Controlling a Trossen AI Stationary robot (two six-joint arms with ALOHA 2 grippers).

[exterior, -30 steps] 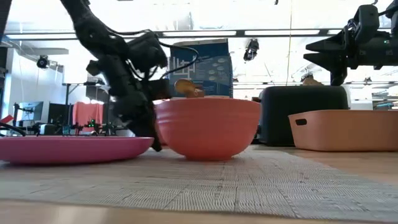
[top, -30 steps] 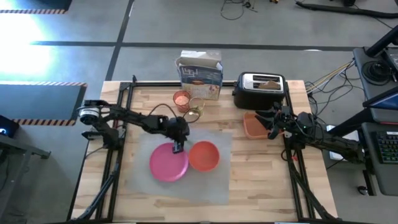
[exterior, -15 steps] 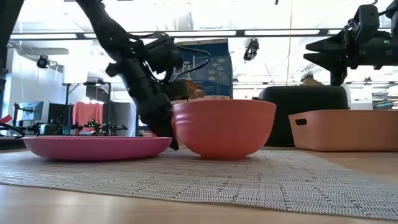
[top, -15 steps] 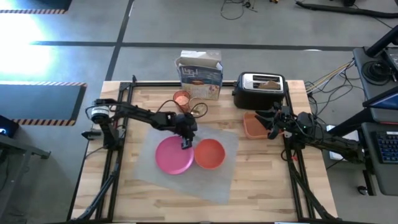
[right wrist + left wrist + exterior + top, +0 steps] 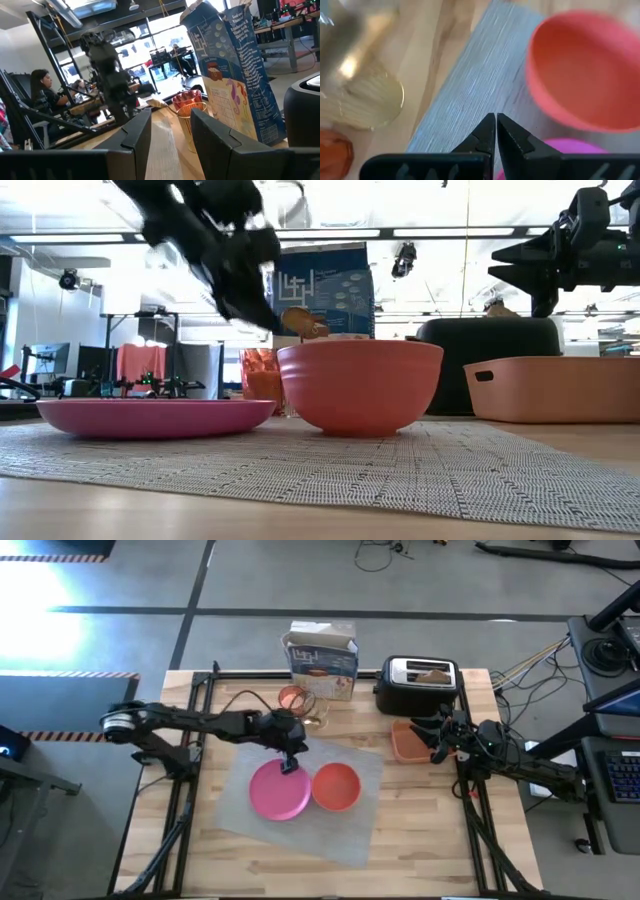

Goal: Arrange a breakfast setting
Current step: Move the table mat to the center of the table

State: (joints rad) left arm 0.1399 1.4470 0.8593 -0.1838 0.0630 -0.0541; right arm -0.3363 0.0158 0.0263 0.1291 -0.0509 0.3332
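Placemat (image 5: 300, 802), grey and woven, lies skewed on the wooden table (image 5: 430, 830), one corner pointing toward the front edge. On it sit the round pink plate (image 5: 278, 792) and the orange bowl (image 5: 336, 787), side by side and just about touching. Behind the mat, near the cereal box (image 5: 322, 662), stand the small translucent orange cup (image 5: 291, 698) and the clear glass (image 5: 314, 716) with a gold spoon in it.

Left gripper (image 5: 289, 761) hangs above the mat's far edge, beside the plate's rim, its fingers (image 5: 485, 134) pressed together with nothing between them. Right gripper (image 5: 437, 743) waits over the rectangular orange tray (image 5: 410, 743), in front of the toaster (image 5: 418, 686); its fingers (image 5: 137, 131) stand partly apart and hold nothing visible.

Handling assessment: the mat looks thin, limp and light. It would likely slide readily on bare wood and drag the plate and bowl along with it, so any straightening is best done by pinching a free edge or corner, low and flat, and pulling slowly. The bowl and plate appear rigid, probably light plastic; a rim pinch should serve. The glass is the fragile, slippery item and tips easily with the spoon inside; it warrants a grip on the wall, kept upright.
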